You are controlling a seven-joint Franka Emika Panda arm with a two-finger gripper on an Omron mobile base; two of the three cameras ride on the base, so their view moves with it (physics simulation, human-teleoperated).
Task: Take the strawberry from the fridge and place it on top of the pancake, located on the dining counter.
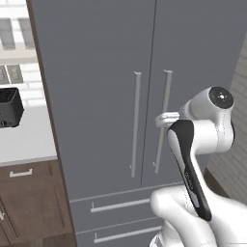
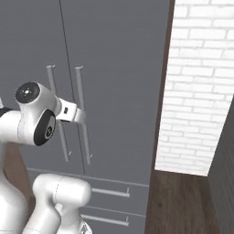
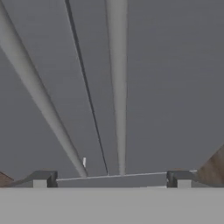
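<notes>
From the left base view, the fridge (image 1: 106,96) stands shut, both grey doors closed, two slim silver handles side by side at the seam. The white arm reaches up from the lower right and the gripper (image 1: 161,119) sits in front of the right-hand handle (image 1: 163,120), not touching it. A black toaster (image 1: 9,107) rests on the white desk (image 1: 26,140) to the left.

From the right base view, the gripper (image 2: 78,115) is in front of the handles about midway up. A white brick wall (image 2: 201,87) stands right of the fridge (image 2: 119,68).

In the hand view, the fingers (image 3: 43,178) are spread wide apart, holding nothing, both handles (image 3: 117,87) running beyond them against the fridge (image 3: 175,87).
</notes>
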